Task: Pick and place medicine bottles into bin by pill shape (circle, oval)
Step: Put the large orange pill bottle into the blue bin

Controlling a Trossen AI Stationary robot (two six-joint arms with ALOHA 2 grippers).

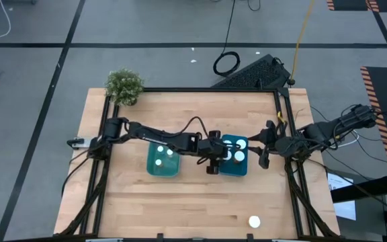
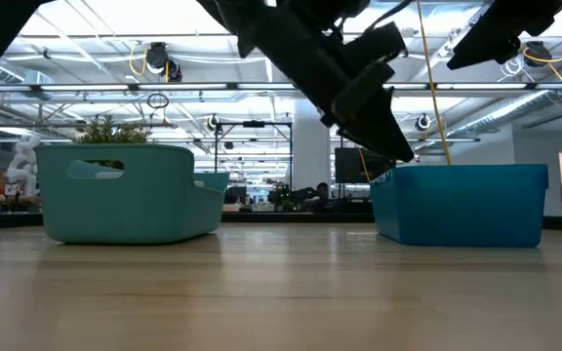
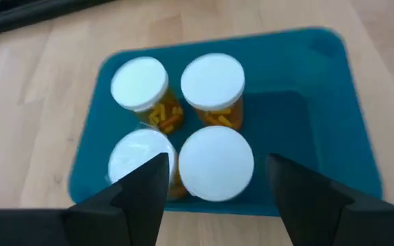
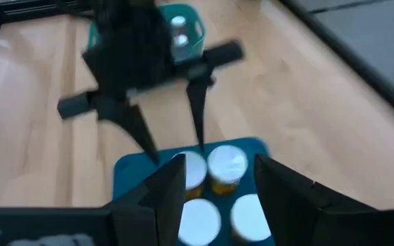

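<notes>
The left claw (image 1: 212, 161) hangs over the near-left edge of the right-hand teal plastic bin (image 1: 234, 166), fingers spread apart with nothing between them. In the left wrist view the two dark fingers (image 3: 142, 195) stand wide apart above four white-capped orange translucent medicine bottles (image 3: 214, 162) grouped upright in one end of that bin; the pills visible in the two farther bottles are orange.

The right claw (image 1: 263, 155) hovers at the opposite side of the same bin, fingers also spread and empty; the right wrist view shows its fingers (image 4: 169, 188) apart above the bottle caps.

The left-hand teal plastic bin (image 1: 163, 160) sits well apart on the light wooden tabletop (image 1: 180, 202) and holds three white-capped bottles (image 1: 168, 152).

One further white-capped bottle (image 1: 254, 221) stands alone near the front edge of the tabletop, right of centre. A small green potted plant (image 1: 124, 85) occupies the far-left corner.
</notes>
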